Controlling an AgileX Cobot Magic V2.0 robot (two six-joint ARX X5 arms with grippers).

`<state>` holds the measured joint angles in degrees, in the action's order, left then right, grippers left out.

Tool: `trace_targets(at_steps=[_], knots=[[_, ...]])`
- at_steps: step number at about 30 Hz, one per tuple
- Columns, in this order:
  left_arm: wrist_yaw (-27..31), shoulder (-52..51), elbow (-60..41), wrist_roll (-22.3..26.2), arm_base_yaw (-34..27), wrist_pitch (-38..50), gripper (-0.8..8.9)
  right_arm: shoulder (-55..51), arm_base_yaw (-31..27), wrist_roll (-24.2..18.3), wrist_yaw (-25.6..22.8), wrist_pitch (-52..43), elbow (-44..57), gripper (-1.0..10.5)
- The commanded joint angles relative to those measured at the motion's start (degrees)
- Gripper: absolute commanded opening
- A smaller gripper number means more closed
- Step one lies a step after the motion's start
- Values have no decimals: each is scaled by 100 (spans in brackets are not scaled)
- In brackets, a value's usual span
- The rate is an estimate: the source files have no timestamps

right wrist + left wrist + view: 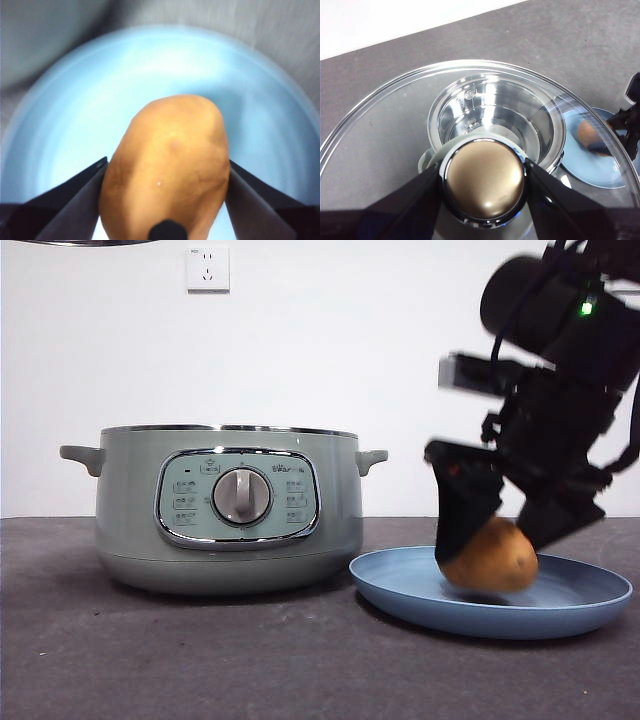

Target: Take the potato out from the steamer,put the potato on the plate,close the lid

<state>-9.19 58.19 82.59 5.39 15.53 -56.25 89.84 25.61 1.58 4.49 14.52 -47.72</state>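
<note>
Even, soft indoor light from above, no harsh shadows. Only a faint dark smudge under the shallow light-blue round plate on the grey tabletop. Motion blur on the big black arm in the front view, its outline smeared. Bright glare streaks across the clear glass lid and its shiny knob. Right wrist view soft all over, orange-brown oval potato a bit fuzzy, plate washed out pale.

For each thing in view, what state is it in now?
Potato: gripped by right gripper, low over the plate.
Plate: on the table, beside the pot.
Pot: open, no lid.
Lid: held above the pot by left gripper, at its knob.
</note>
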Motion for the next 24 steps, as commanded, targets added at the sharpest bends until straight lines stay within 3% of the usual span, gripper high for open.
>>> trace_targets(at_steps=[1, 4, 6, 10, 12, 24], knots=[[-37, 2, 35, 66, -9, 339, -12, 140, 0, 50, 9, -57, 68, -15], [-267, 94, 35, 68, -4, 501, -12, 201, 0, 61, 11, -46, 68, 8], [-457, 186, 35, 68, 17, 632, -12, 201, 0, 149, 11, -37, 68, 86], [-459, 476, 35, 90, 81, 883, -12, 160, 0, 201, 9, -57, 66, 518], [-463, 660, 35, 111, 122, 997, -12, 107, -7, 203, 7, -55, 66, 643], [-459, 1923, 35, 385, 374, 1917, -12, -800, -11, 201, -39, -37, 63, 660]])
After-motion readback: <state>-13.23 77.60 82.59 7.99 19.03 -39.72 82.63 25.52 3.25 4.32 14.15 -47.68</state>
